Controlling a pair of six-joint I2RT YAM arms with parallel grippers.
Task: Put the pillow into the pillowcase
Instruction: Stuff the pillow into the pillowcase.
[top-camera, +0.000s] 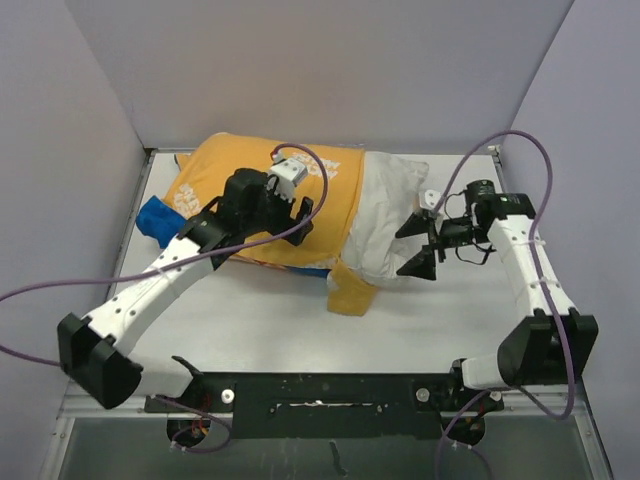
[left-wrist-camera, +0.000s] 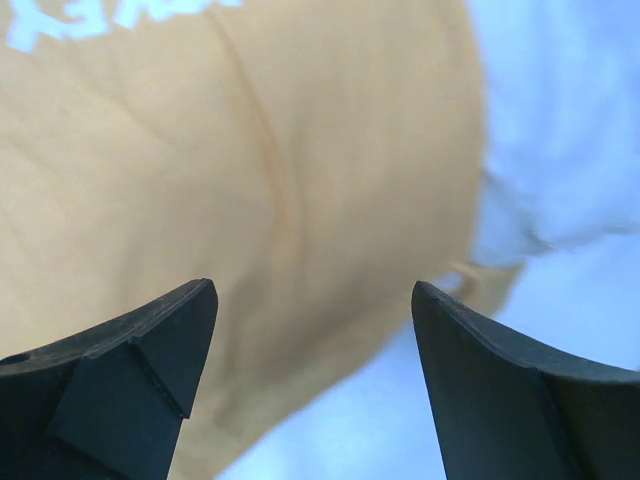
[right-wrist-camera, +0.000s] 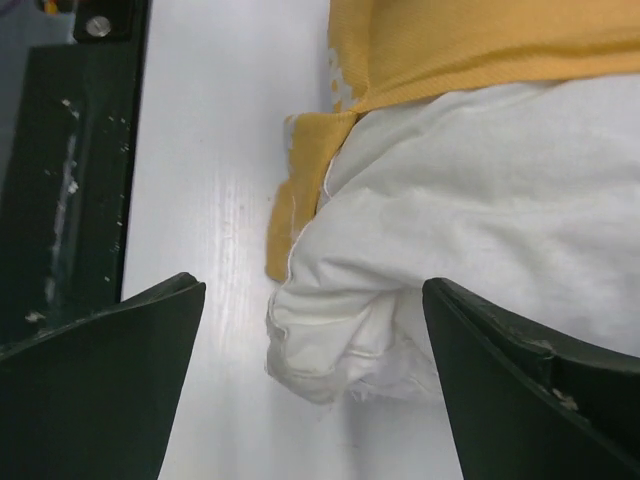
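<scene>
From above, the pillowcase lies mustard side up on the bench, with a strip of blue showing at its left end. The pillow is partly inside, its white bulk sticking out of the pillowcase's right end. The left claw hangs over the pillowcase's middle, spread and empty. The right claw stands wide and empty off the pillowcase's right end, just beside the bare pillow. In the left wrist view, the two black fingers are spread wide above yellow pillowcase cloth, with pale white to the cloth's right. In the right wrist view, the fingers are spread wide either side of a crumpled white pillow corner that pokes out past the pillowcase's yellow hem.
</scene>
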